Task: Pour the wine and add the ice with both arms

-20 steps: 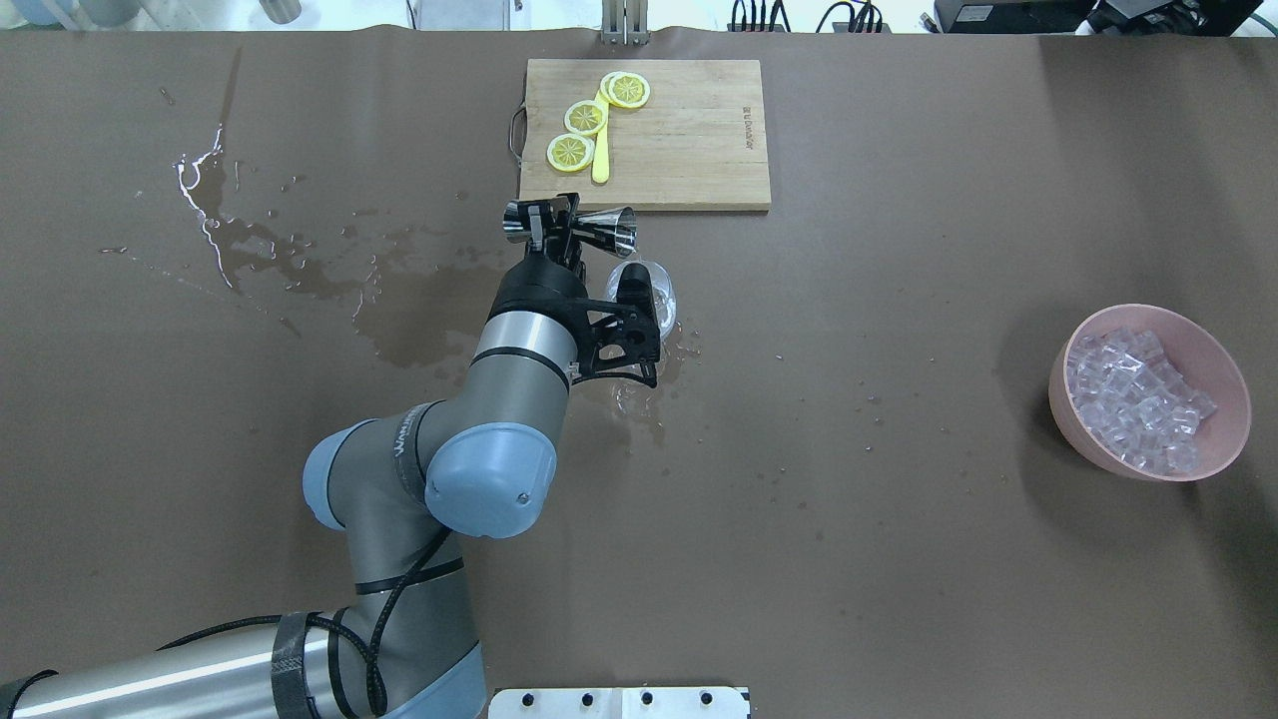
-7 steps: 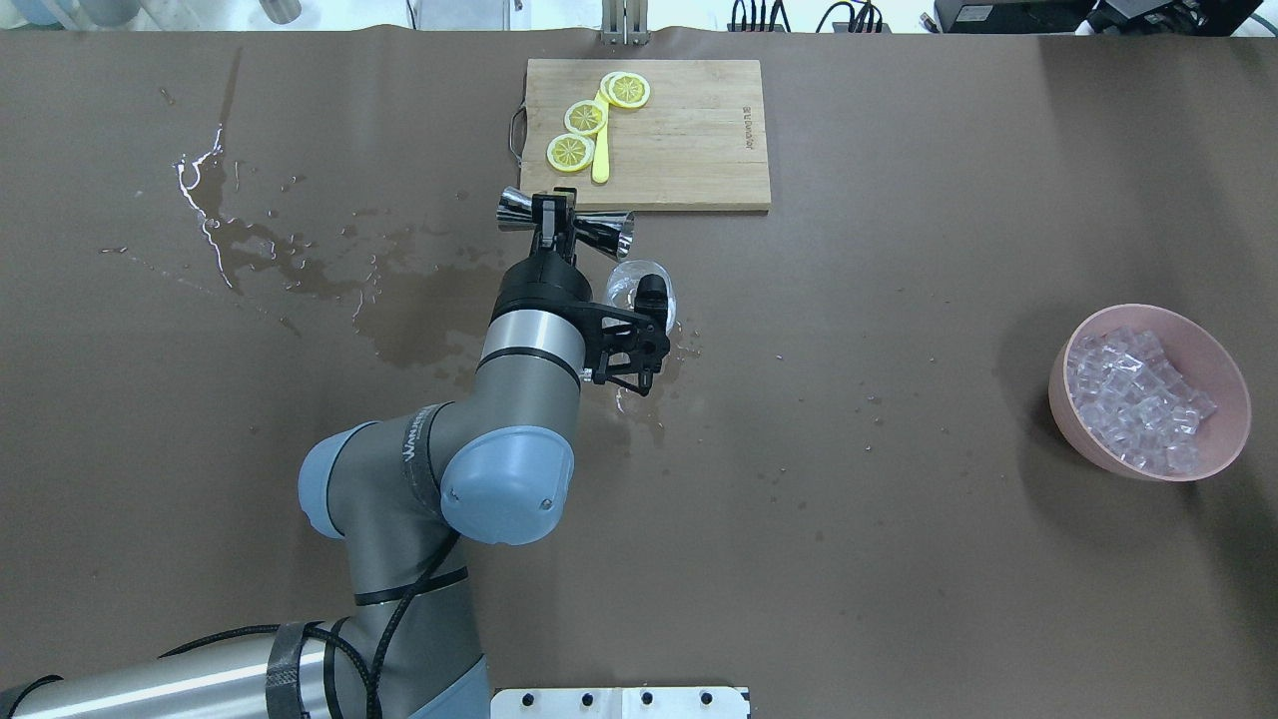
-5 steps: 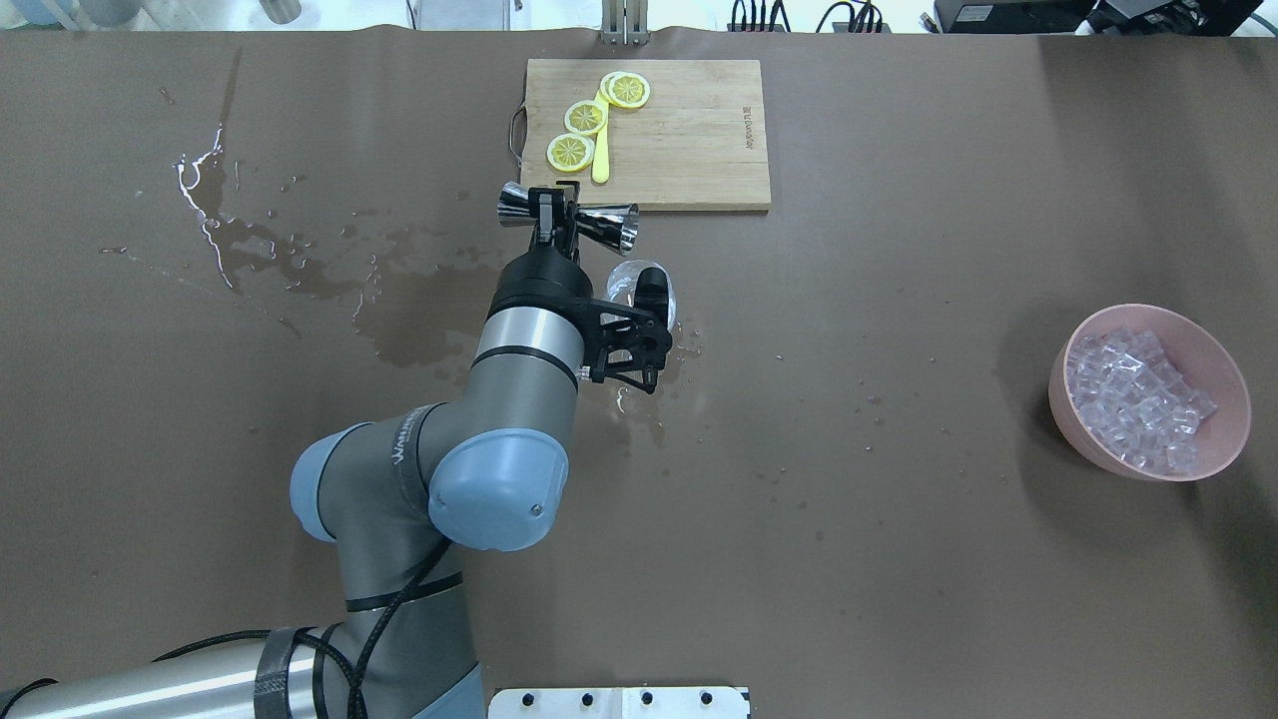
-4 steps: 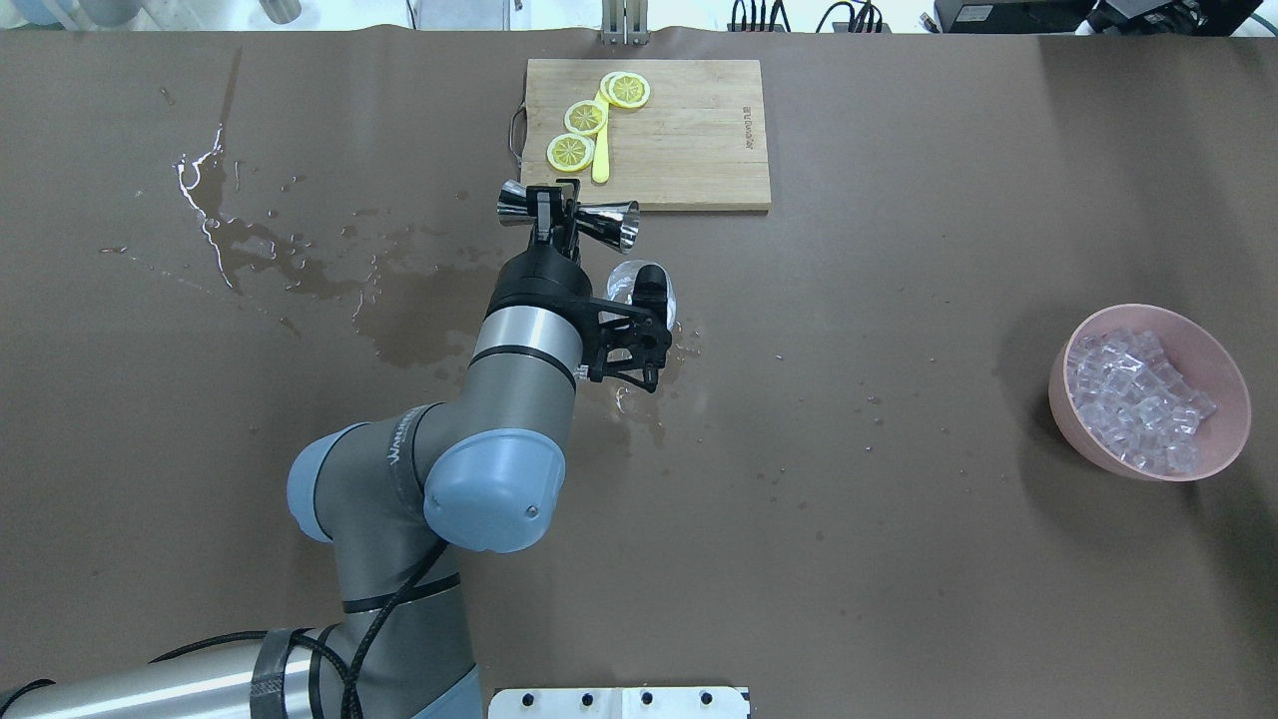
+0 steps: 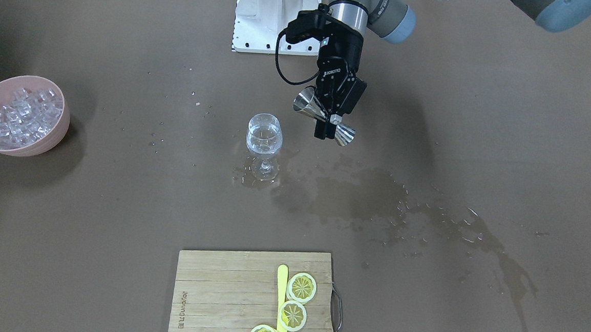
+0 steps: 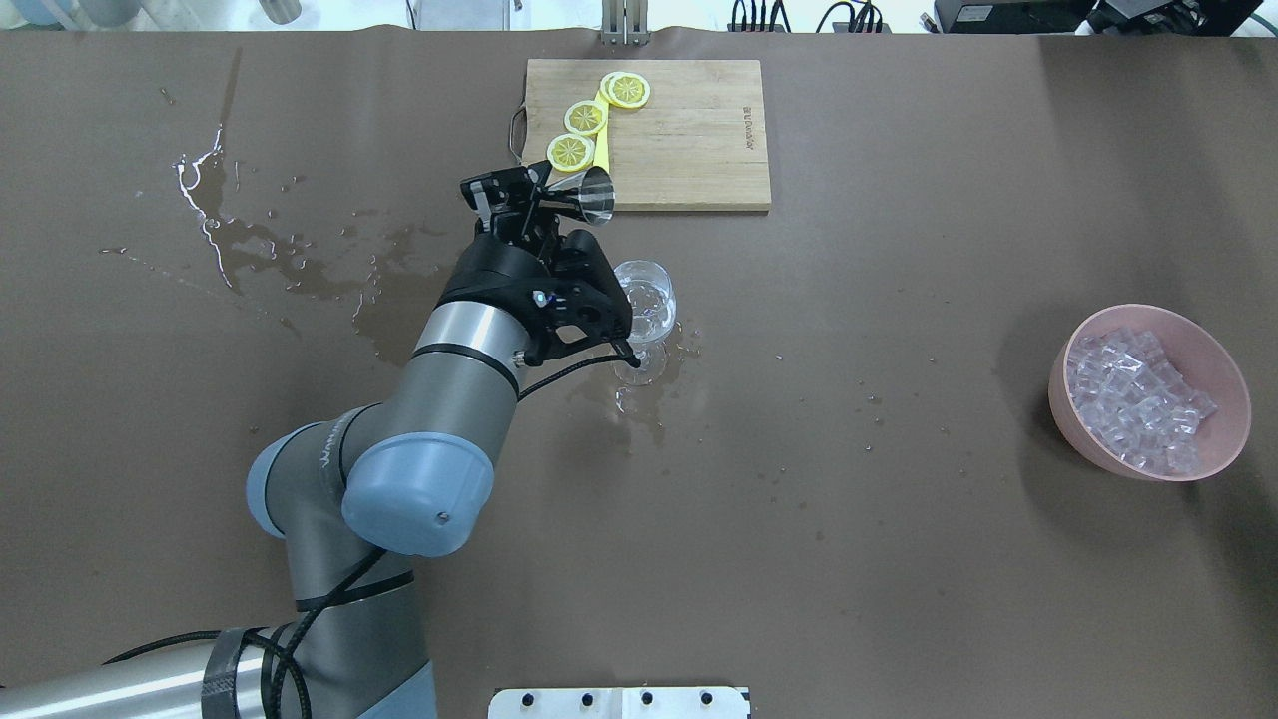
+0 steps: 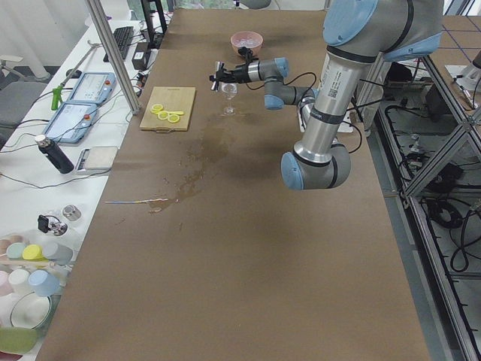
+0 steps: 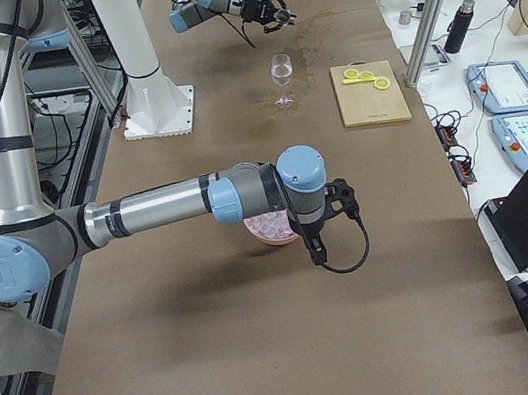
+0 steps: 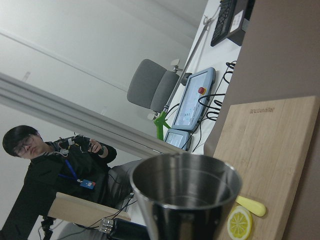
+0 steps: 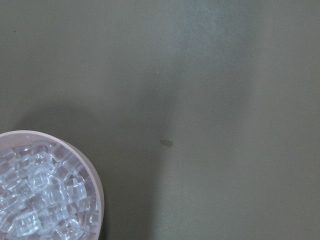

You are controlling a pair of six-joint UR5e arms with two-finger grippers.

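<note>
My left gripper (image 6: 527, 206) is shut on a steel double-cone jigger (image 6: 585, 192) and holds it tilted in the air, just left of and beyond the wine glass (image 6: 647, 302). In the front view the gripper (image 5: 330, 121) sits to the right of the glass (image 5: 264, 136), which stands upright with clear wine in its bowl. The ice (image 6: 1133, 397) is heaped in a pink bowl (image 6: 1228, 419) at the far right. My right gripper (image 8: 315, 248) hangs beside that bowl; I cannot tell whether it is open or shut. The right wrist view shows the ice (image 10: 40, 200), its bowl and bare table.
A wooden cutting board (image 6: 689, 135) with lemon slices (image 6: 571, 152) and a yellow knife lies beyond the glass. Spilled liquid (image 6: 399, 320) wets the table left of the glass and around its foot. An operator shows in the left wrist view.
The left arm has swung left and its wrist has turned. The jigger has moved off the glass, left and toward the board, from lying level to tilted.
</note>
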